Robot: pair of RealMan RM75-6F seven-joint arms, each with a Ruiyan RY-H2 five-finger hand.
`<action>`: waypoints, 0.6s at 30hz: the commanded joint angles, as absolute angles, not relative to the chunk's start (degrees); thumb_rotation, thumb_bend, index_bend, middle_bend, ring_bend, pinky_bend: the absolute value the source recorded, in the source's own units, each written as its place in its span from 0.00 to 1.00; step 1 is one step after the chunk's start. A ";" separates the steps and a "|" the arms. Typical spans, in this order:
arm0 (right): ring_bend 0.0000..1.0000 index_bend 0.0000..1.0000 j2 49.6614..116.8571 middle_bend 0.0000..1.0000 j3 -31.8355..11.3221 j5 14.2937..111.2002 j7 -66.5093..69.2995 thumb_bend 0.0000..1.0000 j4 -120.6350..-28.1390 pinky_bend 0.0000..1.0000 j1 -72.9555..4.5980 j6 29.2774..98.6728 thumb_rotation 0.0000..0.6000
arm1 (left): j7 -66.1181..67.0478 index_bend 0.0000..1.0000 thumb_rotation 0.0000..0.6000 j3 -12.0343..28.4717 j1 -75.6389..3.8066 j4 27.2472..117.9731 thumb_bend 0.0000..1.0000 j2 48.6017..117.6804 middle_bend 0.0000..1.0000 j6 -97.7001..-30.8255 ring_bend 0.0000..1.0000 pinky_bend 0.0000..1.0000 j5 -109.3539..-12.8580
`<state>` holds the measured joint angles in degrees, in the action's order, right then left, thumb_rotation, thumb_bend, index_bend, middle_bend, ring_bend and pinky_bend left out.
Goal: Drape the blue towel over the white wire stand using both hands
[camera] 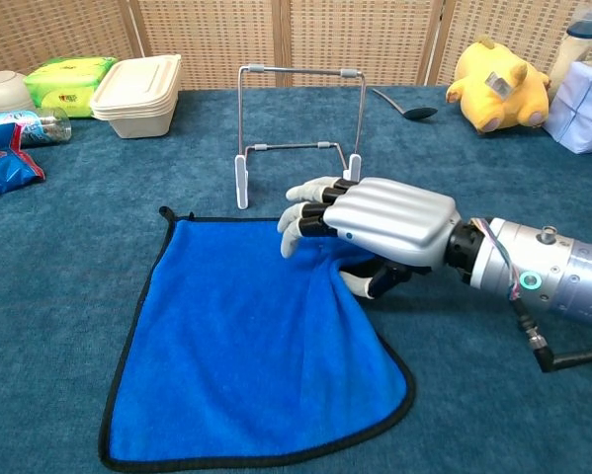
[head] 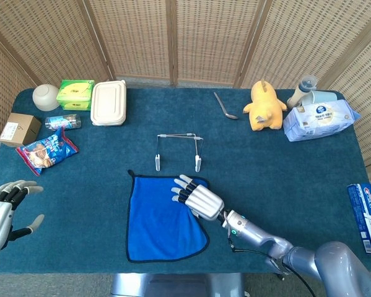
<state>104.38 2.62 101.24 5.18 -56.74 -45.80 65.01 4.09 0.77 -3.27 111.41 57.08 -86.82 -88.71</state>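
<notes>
The right hand (camera: 375,225) lies palm-down on the far right corner of the blue towel (camera: 246,346), fingers curled over the cloth and thumb tucked beneath, so it appears to be pinching the edge; the fabric bunches and pulls inward there, which suggests a grip being made for lifting. That corner sits just in front of the white wire stand (camera: 297,128), the shortest path up to its top bar. The rest of the towel lies flat on the table (camera: 68,257), its far left corner unheld.

The left hand (head: 2,210) hangs at the table's near left edge, well apart from the towel, fingers spread and holding nothing. Since the task calls for both hands, it likely needs to come across to the left corner.

Farther out, a snack packet (head: 46,151), lidded container (head: 108,103), spoon (head: 224,106) and yellow plush toy (head: 264,105) sit clear of the route. Nothing blocks the stand.
</notes>
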 commanded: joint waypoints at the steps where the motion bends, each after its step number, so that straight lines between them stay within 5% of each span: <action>1: 0.04 0.34 104.70 0.21 2.70 101.05 5.41 0.49 -56.39 0.04 -45.54 65.27 1.00 | 4.13 0.31 1.00 0.79 -3.35 111.39 0.37 57.11 0.27 -86.67 0.22 0.17 -88.69; 18: 0.09 0.59 105.88 0.28 2.97 100.76 7.28 0.50 -54.44 0.06 -44.43 67.28 1.00 | 5.29 0.32 1.00 0.52 -3.63 110.81 0.37 58.07 0.28 -85.49 0.22 0.17 -88.07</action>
<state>105.87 2.97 100.78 7.27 -54.46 -44.44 67.27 5.14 0.59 -3.61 110.94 57.92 -85.62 -88.18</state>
